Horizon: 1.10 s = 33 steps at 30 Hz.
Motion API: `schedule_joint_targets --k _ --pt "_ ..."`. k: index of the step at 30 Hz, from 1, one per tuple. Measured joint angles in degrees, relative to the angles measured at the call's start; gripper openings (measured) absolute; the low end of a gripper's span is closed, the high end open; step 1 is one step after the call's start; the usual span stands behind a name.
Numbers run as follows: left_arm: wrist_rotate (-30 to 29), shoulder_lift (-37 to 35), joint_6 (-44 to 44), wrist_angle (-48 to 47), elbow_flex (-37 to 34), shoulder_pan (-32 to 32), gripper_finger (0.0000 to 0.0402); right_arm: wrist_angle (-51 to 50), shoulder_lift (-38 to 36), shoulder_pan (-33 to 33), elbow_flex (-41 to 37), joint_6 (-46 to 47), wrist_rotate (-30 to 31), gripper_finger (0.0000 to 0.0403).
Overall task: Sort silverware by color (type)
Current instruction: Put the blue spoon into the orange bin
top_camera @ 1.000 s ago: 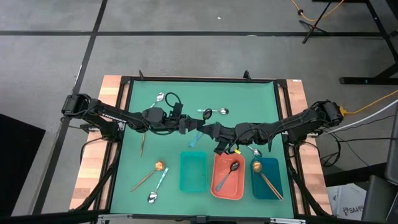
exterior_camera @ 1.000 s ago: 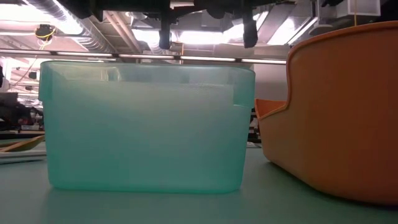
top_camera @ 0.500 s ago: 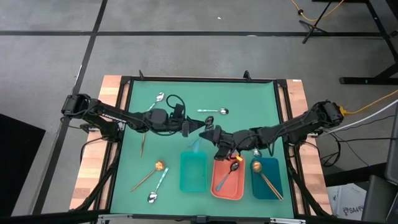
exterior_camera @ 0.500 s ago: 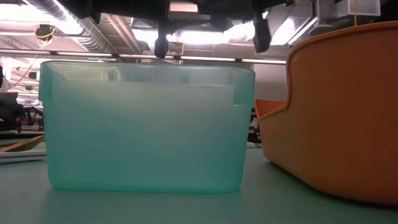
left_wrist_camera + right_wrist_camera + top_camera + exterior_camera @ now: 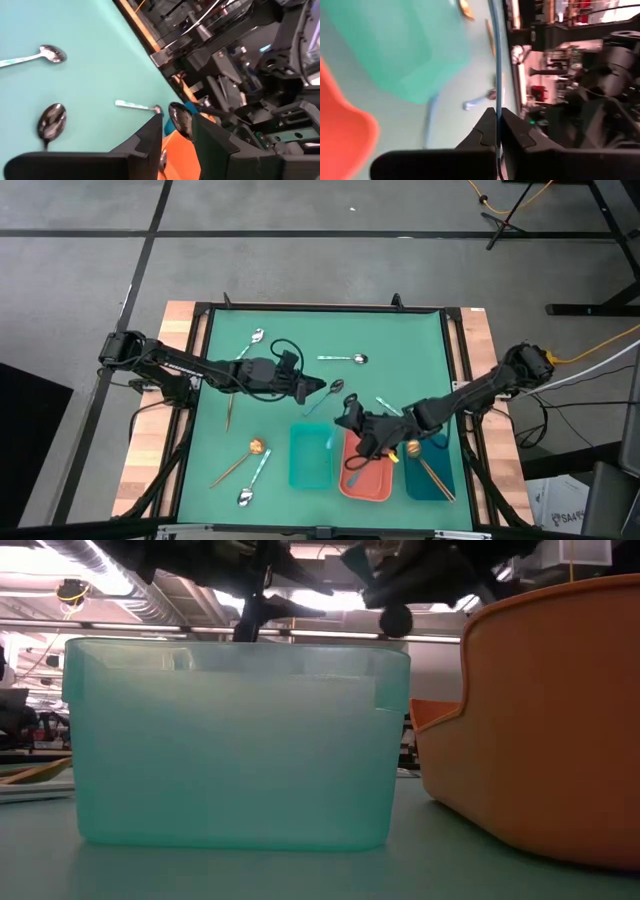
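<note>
High view: the right gripper hangs over the gap between the teal tray and the coral tray; the left gripper sits mid-table just beside a dark-bowled spoon. Left wrist view: its fingers stand narrowly apart, holding nothing. Right wrist view: the fingers pinch a thin blue-handled spoon.
</note>
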Motion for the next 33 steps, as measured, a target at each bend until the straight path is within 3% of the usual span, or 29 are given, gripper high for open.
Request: schedule_joint_targets --k 5,11,17,22,27,33 --pt "0.0 0.0 0.3 -1.0 0.0 0.0 0.0099 -4.3 0.0 2.2 0.0 6.0 -1.4 0.0003" --pt "0.0 0.0 0.3 -1.9 0.0 0.0 0.0099 -13.4 0.0 3.5 2.3 17.2 -10.5 0.0003" --pt "-0.1 0.0 1.0 -2.6 0.0 0.0 0.0098 -32.7 0.0 3.4 12.1 31.1 -24.0 0.0003" --pt "-0.1 0.0 1.8 -2.5 0.0 0.0 0.0098 -39.7 -0.1 2.6 17.2 40.6 -39.0 0.0003" --pt "-0.1 0.0 1.9 -2.5 0.0 0.0 0.0098 -40.9 -0.1 2.3 17.7 42.8 -47.4 0.0003" --pt "-0.1 0.0 2.9 -2.5 0.0 0.0 0.0098 -41.7 -0.1 1.8 17.7 42.7 -49.9 0.0003"
